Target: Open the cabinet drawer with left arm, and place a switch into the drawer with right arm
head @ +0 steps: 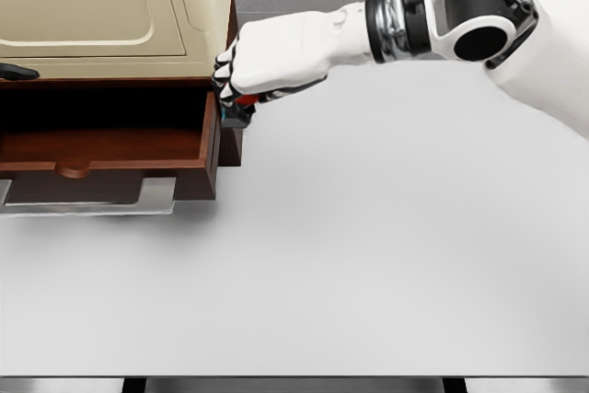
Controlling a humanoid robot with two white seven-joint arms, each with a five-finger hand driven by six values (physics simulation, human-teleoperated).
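A small switch (241, 104), showing a red patch with a dark and bluish body below it, sits in the curled fingers of the right hand (262, 66). Most of it is hidden by the fingers, so its exact shape is hard to make out. The hand holds it at the right-hand wall of the open drawer (110, 144), beside its back part near the cabinet face rather than clearly over its interior.

The right hand is white with black finger joints, closed around the switch, knuckles toward the cabinet. Its arm reaches in from the upper right of the view, with a black and white wrist joint and a dark ribbed cuff.

The drawer is pulled out from a dark reddish-brown wooden cabinet (225, 135). Its inside looks dark and shadowed, and a rounded notch is cut at the middle of its front edge. On top of the cabinet rests a cream-coloured box-like appliance (101, 6) with a rounded panel.

At the far left edge, 1 dark fingertip-like shape (17, 72) lies along the cabinet's top edge. Everything stands on a plain white table (368, 255).
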